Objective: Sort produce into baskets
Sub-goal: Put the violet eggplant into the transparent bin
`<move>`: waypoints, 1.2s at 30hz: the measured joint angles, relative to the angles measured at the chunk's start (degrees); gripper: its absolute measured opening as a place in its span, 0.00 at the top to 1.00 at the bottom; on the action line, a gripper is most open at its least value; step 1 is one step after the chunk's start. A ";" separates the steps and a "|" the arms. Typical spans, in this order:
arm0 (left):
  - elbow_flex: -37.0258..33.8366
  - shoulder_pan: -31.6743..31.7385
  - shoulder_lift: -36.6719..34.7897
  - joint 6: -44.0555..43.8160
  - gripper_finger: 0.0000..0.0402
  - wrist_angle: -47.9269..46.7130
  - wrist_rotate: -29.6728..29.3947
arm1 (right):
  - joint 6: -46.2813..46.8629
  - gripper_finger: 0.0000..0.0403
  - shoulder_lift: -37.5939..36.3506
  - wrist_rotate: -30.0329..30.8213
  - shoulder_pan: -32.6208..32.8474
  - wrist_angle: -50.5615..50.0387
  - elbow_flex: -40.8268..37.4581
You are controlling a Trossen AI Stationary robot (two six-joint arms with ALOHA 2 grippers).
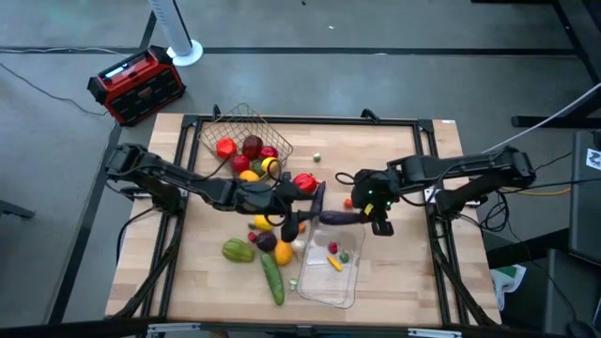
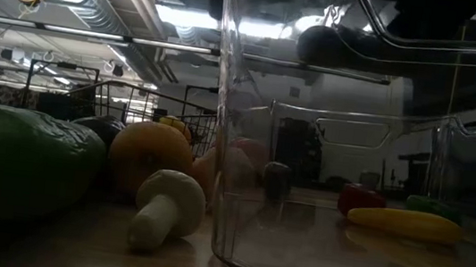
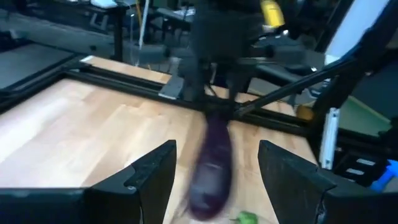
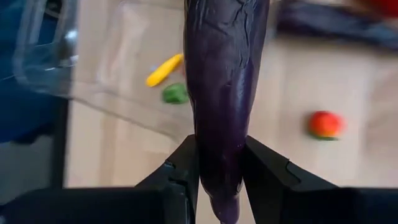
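Here the right gripper (image 4: 219, 171) pinches a long purple eggplant (image 4: 225, 93) by one end, its fingers closed tight on the skin, and carries it above the far rim of the clear plastic tray (image 1: 352, 286), at about five o'clock from the table's centre. Inside the tray lie a yellow piece (image 1: 335, 263), a small red piece (image 1: 332, 248) and a small green one (image 1: 345, 255). The left gripper (image 3: 214, 177) hangs half open and empty near the middle, facing the eggplant. The wire-mesh basket (image 1: 218, 122), at eleven o'clock, holds red and yellow fruits. The risk, I judge: held at one end only, the eggplant could swing or slip, strike the tray's rim and roll onto the wood, or knock the left gripper close by.
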 joint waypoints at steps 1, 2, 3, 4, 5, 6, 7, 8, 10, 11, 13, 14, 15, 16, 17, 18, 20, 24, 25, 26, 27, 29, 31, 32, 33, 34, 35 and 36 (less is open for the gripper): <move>0.00 0.35 0.00 0.07 0.44 -0.44 -0.03 | 0.03 0.75 0.58 -1.64 0.00 -0.02 0.00; 0.00 0.67 0.00 0.04 0.44 -0.76 -0.03 | 0.04 0.75 1.20 -3.43 0.00 0.02 0.00; 0.00 0.99 0.00 -0.13 0.44 -1.18 -0.03 | 0.02 0.75 1.81 -5.20 0.00 0.04 0.00; 0.00 1.33 0.00 -0.27 0.44 -1.89 -0.01 | 0.03 0.75 2.45 -6.82 0.00 0.06 0.00; 0.00 1.65 0.00 -0.34 0.44 -2.71 -0.03 | 0.03 0.75 3.09 -8.25 0.00 0.19 0.00; 0.00 1.96 0.00 -0.39 0.44 -3.55 -0.03 | 0.04 0.75 3.66 -9.58 0.01 0.25 0.00; -0.02 2.16 0.00 -0.42 0.44 -4.35 -0.03 | 0.02 0.75 4.33 -10.65 0.02 0.22 0.00; -0.02 2.33 0.02 -0.44 0.44 -4.83 -0.04 | 0.02 0.75 4.98 -11.63 0.02 0.26 0.00; -0.02 2.66 0.02 -0.44 0.44 -5.39 -0.04 | 0.04 0.75 6.22 -13.19 0.02 0.30 0.00; -0.02 2.66 0.02 -0.46 0.44 -5.98 -0.04 | 0.03 0.75 6.82 -13.61 0.02 0.44 0.00; -0.04 2.66 0.03 -0.40 0.44 -7.19 -0.01 | 0.02 0.75 7.89 -13.81 0.01 0.44 0.00; -0.07 2.65 0.04 -0.39 0.44 -7.37 -0.01 | 0.02 0.75 8.31 -13.81 0.00 0.45 0.00; -0.07 2.64 0.04 -0.41 0.44 -7.53 -0.02 | 0.04 0.75 8.74 -13.79 0.00 0.44 0.00; -0.07 2.64 0.04 -0.44 0.44 -7.67 -0.01 | 0.02 0.75 9.09 -13.81 0.00 0.46 0.00; -0.06 2.64 0.04 -0.44 0.44 -7.93 -0.01 | 0.02 0.75 9.29 -13.79 0.00 0.46 0.00; -0.07 2.64 0.04 -0.44 0.44 -8.30 -0.01 | 0.02 0.75 9.52 -13.79 0.00 0.46 -0.02; -0.07 2.64 0.04 -0.41 0.44 -8.43 -0.01 | 0.02 0.75 9.80 -13.79 0.00 0.63 -0.02; -0.07 2.64 0.04 -0.41 0.44 -8.47 -0.01 | 0.02 0.75 9.82 -13.79 -0.01 0.79 -0.02; -0.07 2.64 0.04 -0.39 0.44 -8.50 -0.01 | 0.02 0.75 9.82 -13.79 -0.02 0.80 -0.02; -0.05 2.64 0.04 -0.41 0.44 -8.59 -0.01 | 0.02 0.75 9.82 -13.79 -0.02 0.79 -0.02; -0.04 2.64 0.04 -0.41 0.44 -9.05 -0.01 | 0.11 0.75 9.82 -13.79 -0.02 0.79 -0.02; -0.04 2.54 0.05 -0.45 0.44 -10.51 0.01 | 1.24 0.75 9.82 -13.79 -0.02 0.80 -0.02; -0.04 2.35 0.06 -0.53 0.44 -11.92 0.01 | 1.57 0.75 9.82 -13.79 -0.02 0.79 -0.02; -0.04 2.20 0.06 -0.57 0.44 -12.55 0.01 | 1.58 0.75 9.82 -13.79 -0.02 0.78 -0.02; -0.04 2.03 0.06 -0.65 0.44 -13.36 0.01 | 1.60 0.75 9.82 -13.78 -0.02 0.76 -0.02; -0.04 1.92 0.06 -1.08 0.44 -14.14 0.03 | 1.62 0.75 9.82 -13.78 -0.02 0.78 -0.02; -0.04 1.77 0.06 -1.62 0.44 -14.82 0.05 | 1.62 0.75 9.82 -13.79 -0.02 0.79 -0.02; -0.05 1.64 0.06 -2.10 0.44 -15.45 0.10 | 1.62 0.75 9.82 -13.79 -0.02 0.79 -0.02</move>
